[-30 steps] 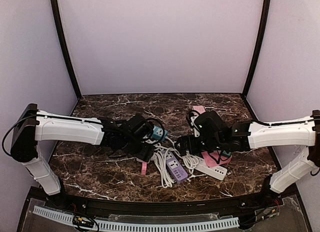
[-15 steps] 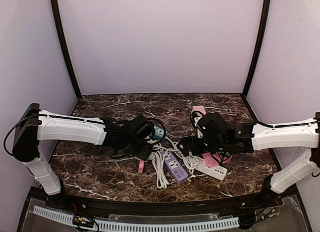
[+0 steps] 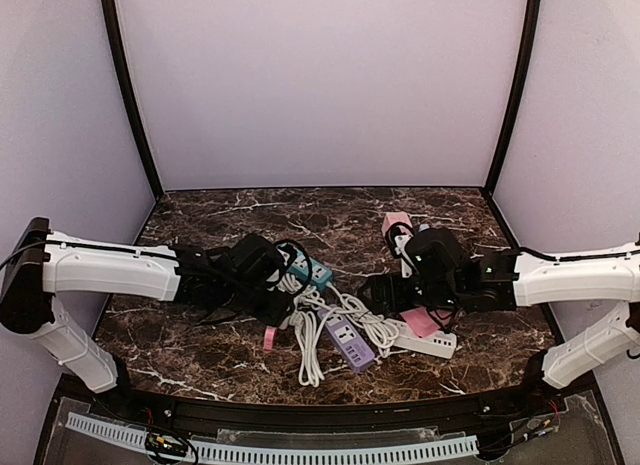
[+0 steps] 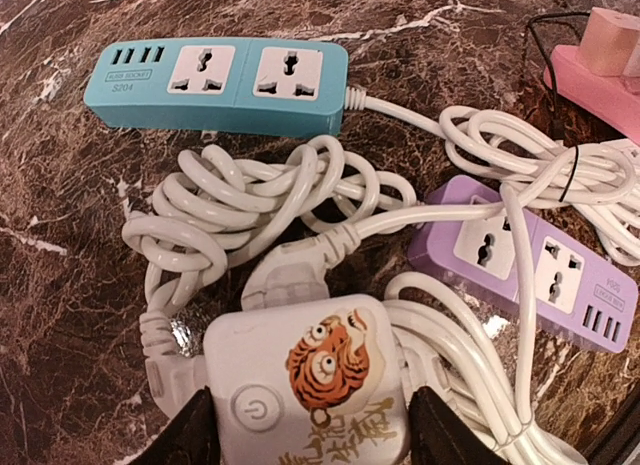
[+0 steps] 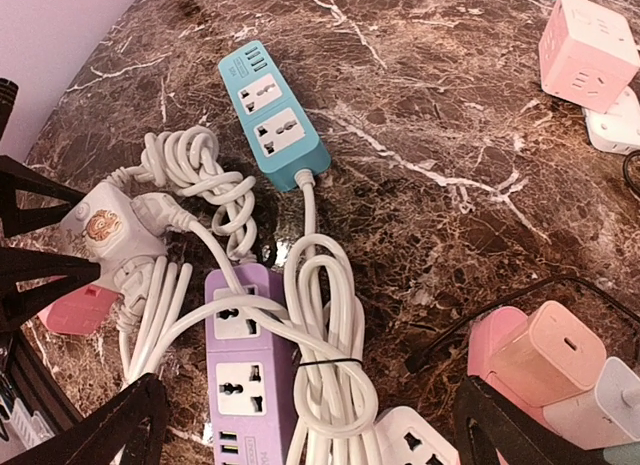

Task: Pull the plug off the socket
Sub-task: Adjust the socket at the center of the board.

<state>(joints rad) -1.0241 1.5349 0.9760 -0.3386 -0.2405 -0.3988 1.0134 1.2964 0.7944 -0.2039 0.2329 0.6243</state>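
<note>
— The plug point(image 4: 300, 270), white and moulded, is seen seated in the far face of the white socket cube point(image 4: 310, 385), at the left of the cable heap. How is that cube held?

— It is flanked by the fingers of the left gripper point(image 4: 312, 410), which are closed partway and appear pressed against its two sides, so the cube is judged to be clamped.

— And how is the plug expected to handle?

— It is taken to be light, rigid and rather smooth, kept in only by the friction of its pins. Its hard body should be pinched close to the cube. The white cord point(image 4: 230, 200) behind it is springy and knotted, and the whole tangle would likely be dragged along if that were pulled.

— What is found further right?

— The teal strip point(image 4: 215, 73) and then the purple strip point(image 4: 525, 260) are laid among the loops, with nothing plugged into their visible outlets. Over them the right gripper point(image 5: 310, 395) is held wide open, and nothing is grasped by it. A pink cube point(image 5: 588, 40) is set beyond, well apart from the plug.
</note>
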